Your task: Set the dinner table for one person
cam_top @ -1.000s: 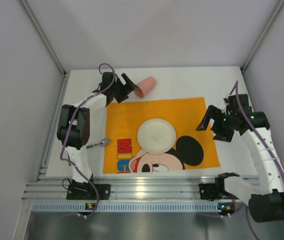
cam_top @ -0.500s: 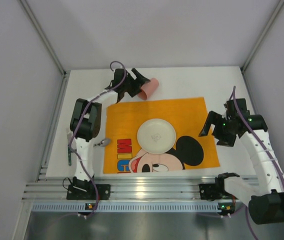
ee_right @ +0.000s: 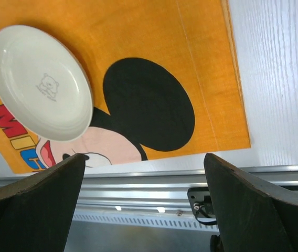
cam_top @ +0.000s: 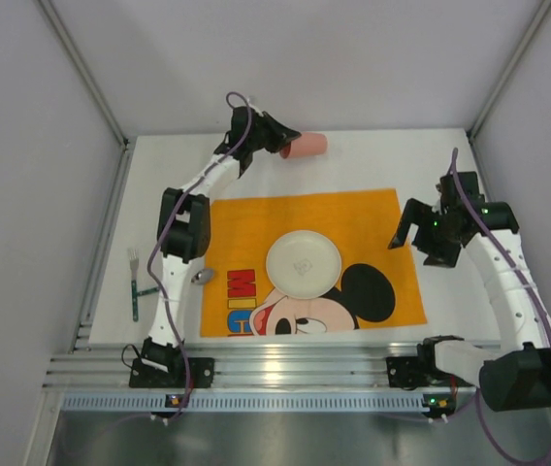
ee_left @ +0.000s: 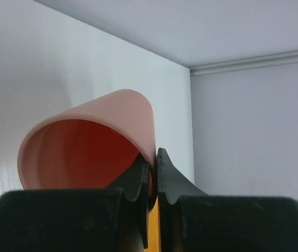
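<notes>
A pink cup [cam_top: 307, 146] is held on its side in the air over the back of the white dinner table [cam_top: 402, 155], mouth toward my left gripper [cam_top: 275, 139]. In the left wrist view that gripper [ee_left: 154, 158] is shut on the cup's [ee_left: 112, 113] rim, one finger inside the mouth and one outside. A white plate [cam_top: 303, 263] sits in the middle of the orange Mickey Mouse cloth [cam_top: 353, 218]. My right gripper [cam_top: 407, 228] hovers open over the cloth's right edge with nothing in it; its wrist view shows the plate [ee_right: 36, 81] and cloth [ee_right: 154, 37] beyond the fingers.
A fork with a green handle [cam_top: 135, 283] lies on the table left of the cloth. A spoon [cam_top: 201, 277] rests at the cloth's left edge beside the left arm. Aluminium rails [cam_top: 295, 364] run along the near edge. Grey walls close in the back and sides.
My left gripper has reached farther back and right and shut on the cup's rim; the cup has swung to point right. The fork has come into view. The right arm barely moved.
</notes>
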Robot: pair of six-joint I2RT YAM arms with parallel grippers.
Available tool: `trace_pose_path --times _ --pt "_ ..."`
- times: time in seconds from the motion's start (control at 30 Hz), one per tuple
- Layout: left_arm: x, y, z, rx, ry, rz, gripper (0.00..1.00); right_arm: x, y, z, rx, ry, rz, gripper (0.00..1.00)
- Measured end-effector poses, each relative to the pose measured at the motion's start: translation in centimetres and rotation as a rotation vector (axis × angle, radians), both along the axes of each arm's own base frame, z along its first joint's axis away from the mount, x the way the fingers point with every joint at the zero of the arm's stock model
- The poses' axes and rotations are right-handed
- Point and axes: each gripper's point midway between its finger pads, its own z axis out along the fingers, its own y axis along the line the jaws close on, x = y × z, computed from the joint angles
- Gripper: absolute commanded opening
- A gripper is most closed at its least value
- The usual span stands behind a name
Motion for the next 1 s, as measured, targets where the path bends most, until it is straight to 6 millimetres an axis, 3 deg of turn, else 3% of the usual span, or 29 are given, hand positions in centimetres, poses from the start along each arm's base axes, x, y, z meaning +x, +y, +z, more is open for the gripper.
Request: trace_pose_path --times 0.13,0.23,0.37,0.5,0.6,0.7,0.83,1.0 --pt "-0.8 -0.8 1.8 0.071 -0.022 -0.07 0.0 3.1 0.3 2.9 0.003 -0.073 0.0 0.95" --pt "-2.6 -1.8 2.5 0.153 -0.027 -0.114 0.0 5.8 1.1 5.3 -0.023 -0.134 0.019 0.94" --pt "-7.1 -4.1 2.7 0.25 0.05 -0.172 0.0 9.9 5.4 9.4 -0.064 -0.257 0.128 0.91" --pt "-12.7 -6.2 3.4 0.256 0.186 -0.195 0.0 12.2 10.5 11.5 -0.085 -0.349 0.225 0.89" --pt "-16.2 -5.8 3.8 0.195 0.307 -0.162 0.0 12.8 13.0 11.4 -0.115 -0.372 0.266 0.87" --pt "-18.3 -3.5 4.2 0.104 0.404 -0.059 0.0 12.9 14.5 10.1 -0.174 -0.362 0.292 0.86" --pt "-18.9 -1.4 6.2 -0.016 0.425 0.055 0.0 12.7 15.4 8.7 -0.234 -0.362 0.301 0.85" --pt "-19.1 -1.6 9.3 -0.196 0.406 0.107 0.0 12.8 16.3 8.8 -0.244 -0.417 0.293 0.83"
